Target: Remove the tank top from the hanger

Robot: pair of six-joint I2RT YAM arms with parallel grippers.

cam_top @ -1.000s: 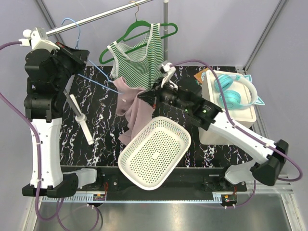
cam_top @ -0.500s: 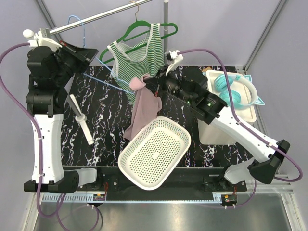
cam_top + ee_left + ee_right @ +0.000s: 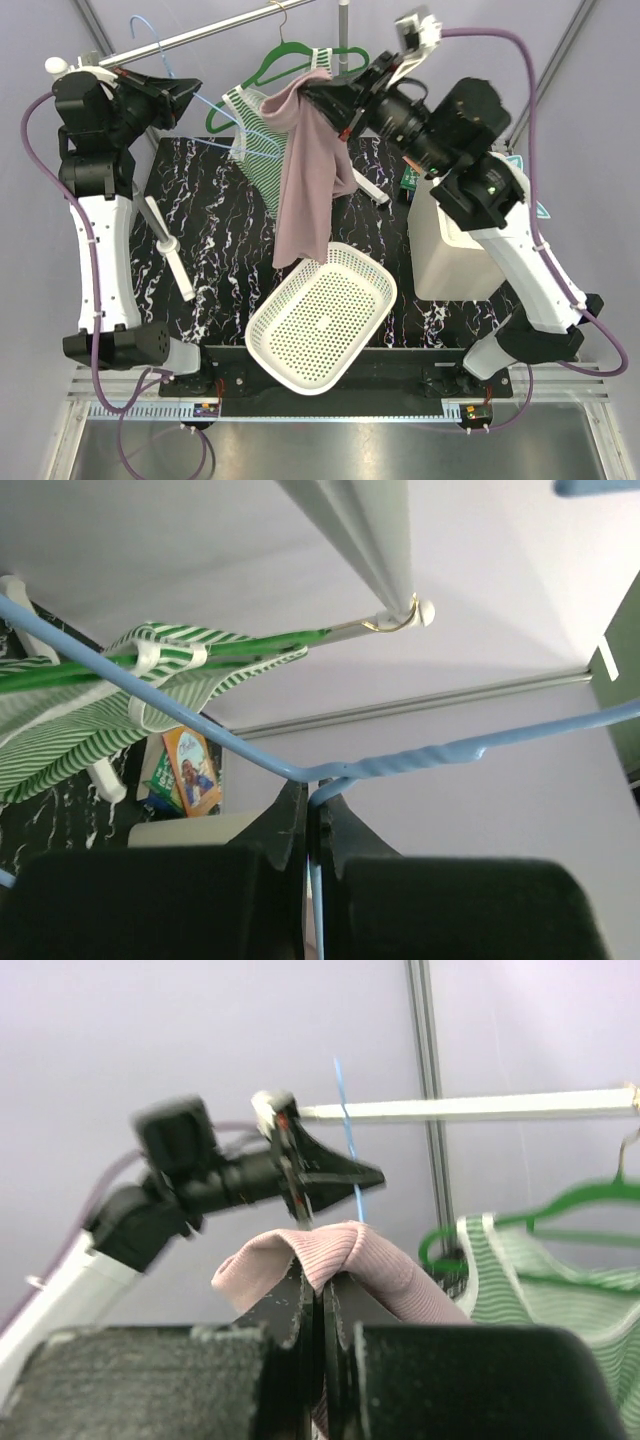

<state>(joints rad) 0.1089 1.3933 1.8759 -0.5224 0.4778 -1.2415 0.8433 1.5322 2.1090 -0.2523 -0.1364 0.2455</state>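
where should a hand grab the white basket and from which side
Pinch the white basket by its rim, midway along the right long side, coming from above with one finger inside the wall and one outside. It lies mouth up and looks too wide to span.

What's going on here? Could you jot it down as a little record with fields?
Left gripper: shut on the blue hanger
Right gripper: shut on the pink tank top, raised high
Pink tank top: hangs down from the right gripper
Free of hanger: cannot tell
Rail: green striped top on a green hanger
Table: white basket
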